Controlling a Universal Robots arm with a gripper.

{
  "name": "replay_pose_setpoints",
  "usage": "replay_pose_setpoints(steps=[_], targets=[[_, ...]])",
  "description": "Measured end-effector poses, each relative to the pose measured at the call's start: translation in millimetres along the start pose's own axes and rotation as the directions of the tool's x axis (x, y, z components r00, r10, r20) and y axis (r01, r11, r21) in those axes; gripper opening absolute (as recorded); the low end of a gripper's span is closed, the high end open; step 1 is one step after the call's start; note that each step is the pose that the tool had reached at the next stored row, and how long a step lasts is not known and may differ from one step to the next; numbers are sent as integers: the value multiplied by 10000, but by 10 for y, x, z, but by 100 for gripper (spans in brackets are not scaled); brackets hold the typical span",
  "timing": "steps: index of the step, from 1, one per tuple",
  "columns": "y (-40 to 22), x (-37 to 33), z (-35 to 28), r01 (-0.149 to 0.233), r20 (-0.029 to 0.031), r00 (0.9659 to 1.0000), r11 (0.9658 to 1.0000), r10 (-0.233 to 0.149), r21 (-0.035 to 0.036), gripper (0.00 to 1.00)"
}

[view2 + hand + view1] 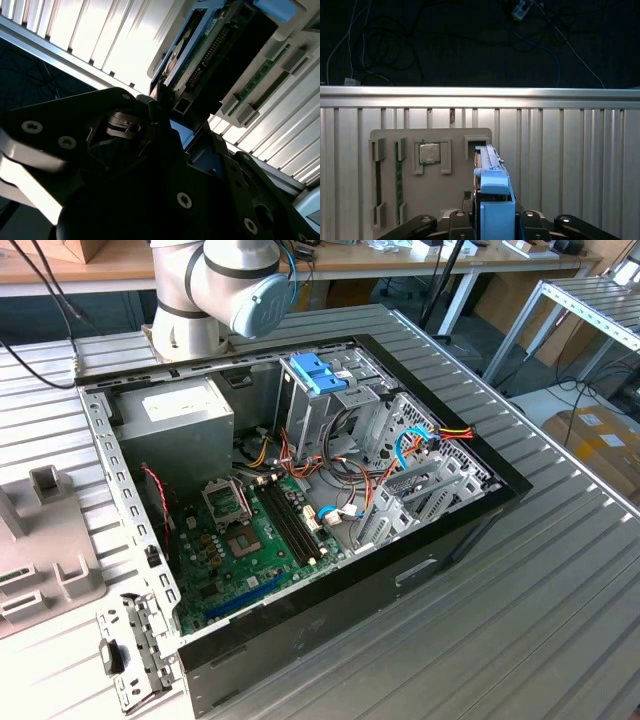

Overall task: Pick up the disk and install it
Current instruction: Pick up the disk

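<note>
In the first wrist view the disk is seen edge-on, its blue plastic end piece nearest the camera. My gripper is shut on it, one dark finger against each side of the blue piece. The disk hangs in the air above the grey holder tray. In the second wrist view the disk shows its green circuit-board side, reaching out from the gripper over the tray. In the exterior view the tray lies at the left with no disk in it.
An open computer case lies on the ribbed metal table, with a motherboard, cables, a grey power-supply box and a metal cage with a light-blue top. The tray holds a processor and memory sticks. A loose bracket lies near the case's front corner.
</note>
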State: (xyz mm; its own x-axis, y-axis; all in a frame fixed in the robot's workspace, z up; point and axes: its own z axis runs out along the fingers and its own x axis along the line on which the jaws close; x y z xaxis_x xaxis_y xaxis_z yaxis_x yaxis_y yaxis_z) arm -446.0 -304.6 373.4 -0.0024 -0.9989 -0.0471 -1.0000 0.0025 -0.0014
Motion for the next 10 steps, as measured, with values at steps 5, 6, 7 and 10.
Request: replay_pose_setpoints(steps=[5, 6, 7, 10], targets=[[0, -4, -92, 0, 46, 10000, 10000, 0, 0, 37], [0, -5, -96, 0, 48, 10000, 10000, 0, 0, 37], [0, -5, -100, -1, 49, 10000, 10000, 1, 1, 37], [0, -6, -116, 0, 53, 10000, 10000, 0, 1, 37]])
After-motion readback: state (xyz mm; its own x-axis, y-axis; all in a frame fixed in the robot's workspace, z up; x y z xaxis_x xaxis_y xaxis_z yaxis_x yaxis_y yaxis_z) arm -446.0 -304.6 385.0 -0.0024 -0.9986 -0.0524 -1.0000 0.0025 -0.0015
